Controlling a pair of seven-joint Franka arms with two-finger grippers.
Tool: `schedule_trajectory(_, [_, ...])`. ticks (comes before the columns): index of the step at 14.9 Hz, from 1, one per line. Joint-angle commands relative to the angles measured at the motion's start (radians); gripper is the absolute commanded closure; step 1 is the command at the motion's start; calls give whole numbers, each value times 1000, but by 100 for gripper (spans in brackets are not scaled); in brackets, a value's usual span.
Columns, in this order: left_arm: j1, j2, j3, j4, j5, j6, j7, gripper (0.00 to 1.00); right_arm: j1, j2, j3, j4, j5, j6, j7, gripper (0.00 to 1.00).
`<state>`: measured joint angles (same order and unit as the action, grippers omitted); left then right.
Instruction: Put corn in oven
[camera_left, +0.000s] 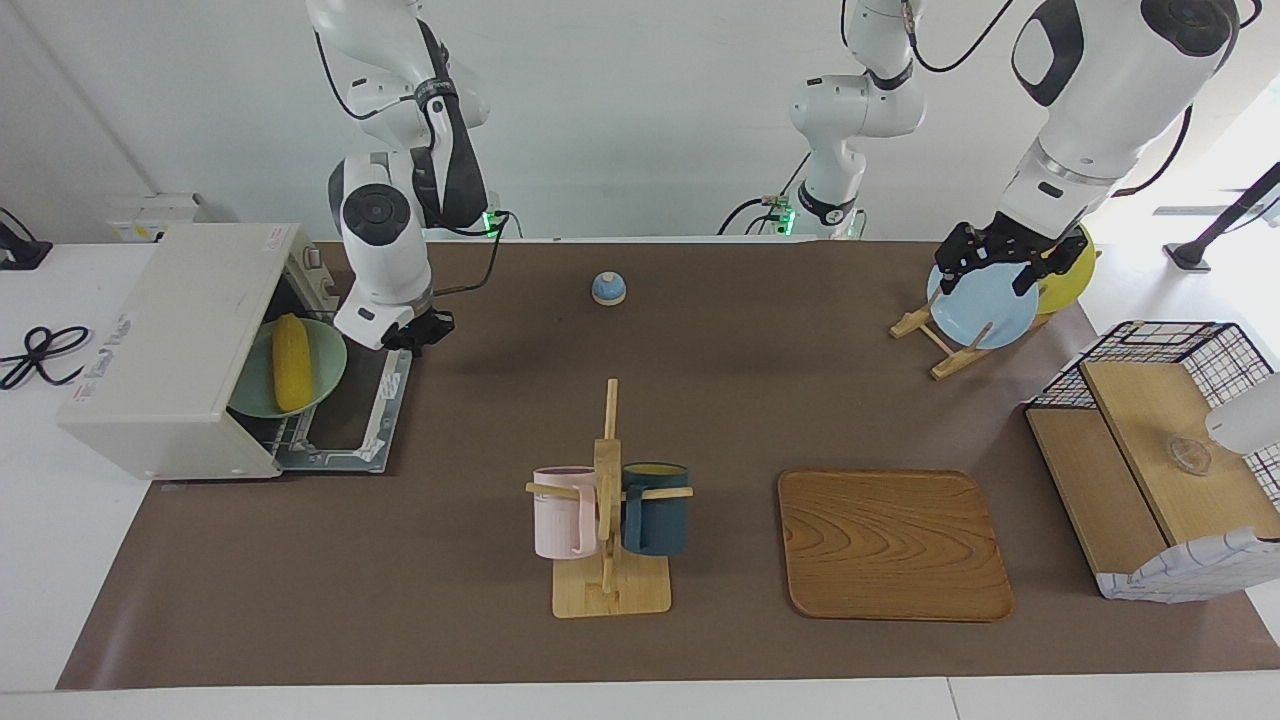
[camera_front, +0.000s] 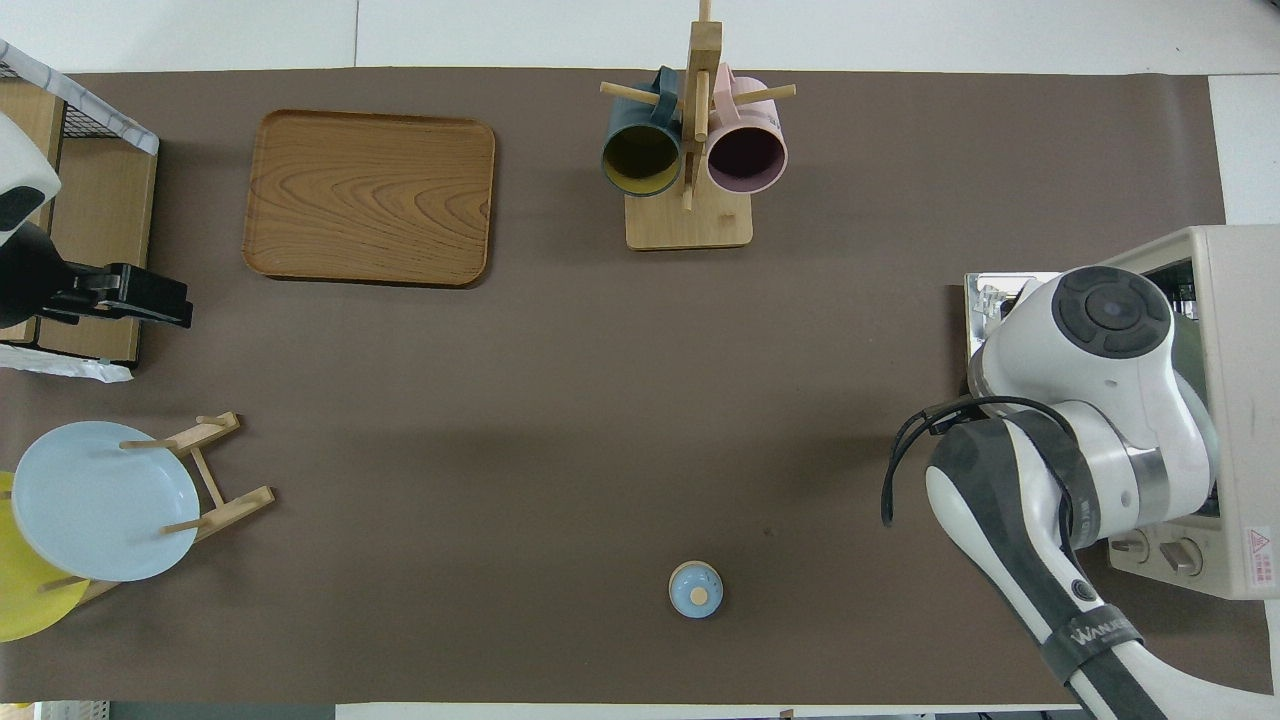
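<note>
corn (camera_left: 291, 362) is where the risk sits, but going largest to smallest, start with the oven (camera_left: 165, 340) at the left edge of the facing view: its drop-down door (camera_left: 350, 420) lies flat and open, so the job does not look finished. a green plate (camera_left: 318, 385) rests in the oven mouth with its rim sticking out over the door, and the yellow cob lies lengthwise on that plate, part under the oven roof and part out.

the right gripper (camera_left: 418, 332) hangs just beside the plate's rim over the door's outer edge; i cannot tell how its fingers stand. in the overhead view the right arm covers plate and cob altogether.

likely troubles, as i judge them: the door swung up now would hit the protruding plate and could tip it; a push on the rim off-centre could turn the plate and roll the cob off onto the door or rack; the arm's wrist is close to the oven's edge and could catch it.

the left gripper (camera_left: 985, 257), at the upper right of the facing view, hangs beside the wooden shelf (camera_left: 935, 340) and waits; its fingers look spread, holding nothing.
</note>
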<state>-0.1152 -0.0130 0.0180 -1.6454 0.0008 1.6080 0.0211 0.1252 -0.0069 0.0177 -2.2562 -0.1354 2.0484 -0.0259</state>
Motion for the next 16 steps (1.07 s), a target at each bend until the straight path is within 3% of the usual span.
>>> schedule_trajectory(1, [3, -4, -3, 4, 16, -17, 3, 0, -12, -35, 1, -117, 39, 113, 20, 100])
schedule_trajectory(8, [3, -4, -3, 4, 16, -17, 2, 0, -35, -67, -2, -235, 40, 237, 4, 100])
schedule_trajectory(16, [3, -4, -3, 4, 16, -17, 2, 0, -78, -70, -5, -230, 25, 222, -39, 100])
